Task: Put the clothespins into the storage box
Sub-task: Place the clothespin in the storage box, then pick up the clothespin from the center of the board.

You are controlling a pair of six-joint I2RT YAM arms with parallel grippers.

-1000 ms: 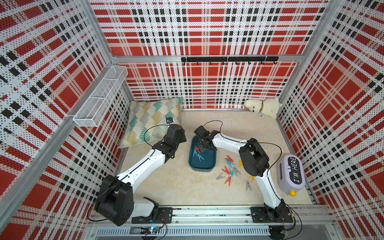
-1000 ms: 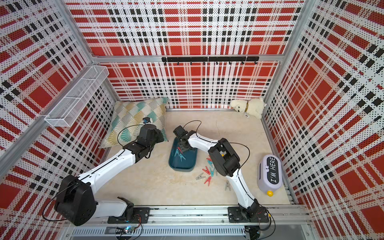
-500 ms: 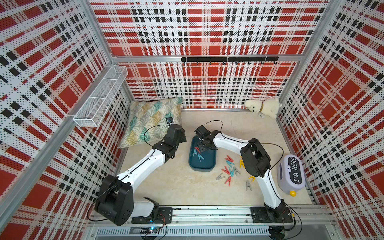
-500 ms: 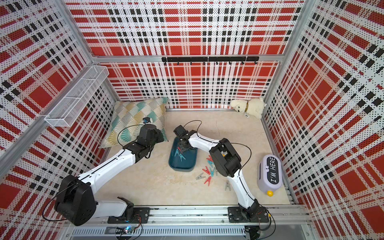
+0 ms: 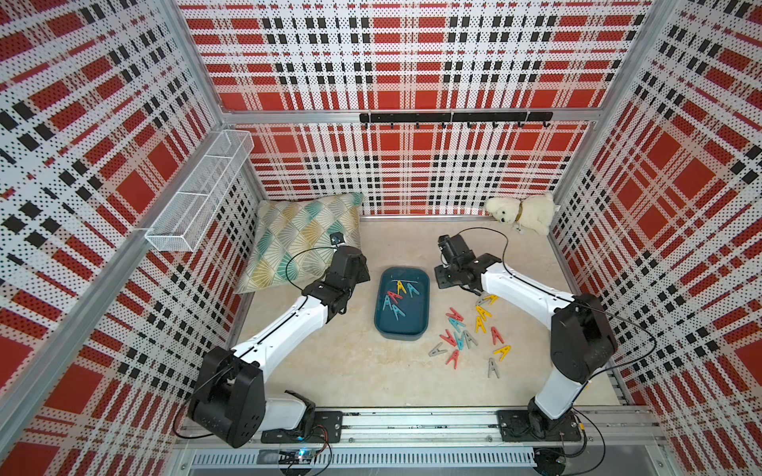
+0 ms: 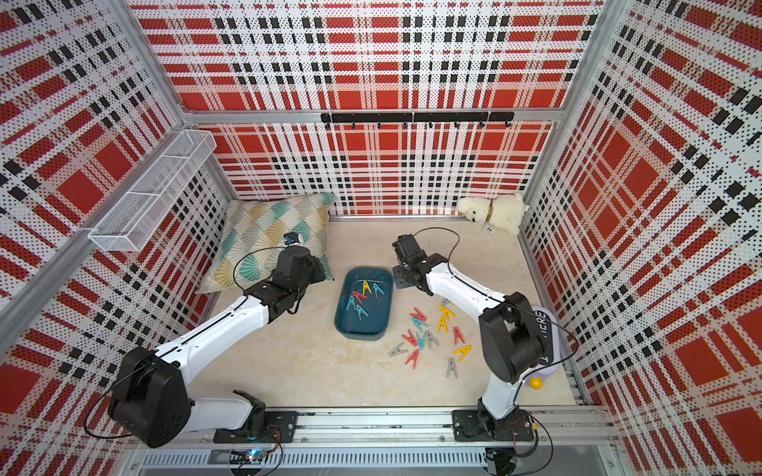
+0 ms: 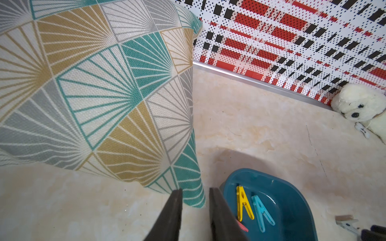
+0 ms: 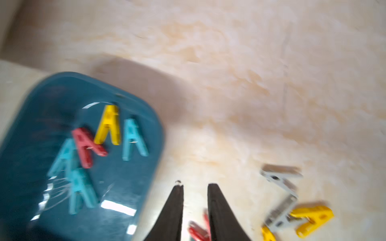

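Clothespins (image 5: pixel 479 323) right of storage box (image 5: pixel 414 314)

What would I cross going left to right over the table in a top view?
Patterned pillow → storage box → loose clothespins. The plush dog by the back wall overlaps the clothespins' span, so I leave it unplaced.

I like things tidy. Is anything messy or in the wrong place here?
Yes. Many clothespins lie scattered on the table beside the storage box, not inside it. Nothing looks broken.
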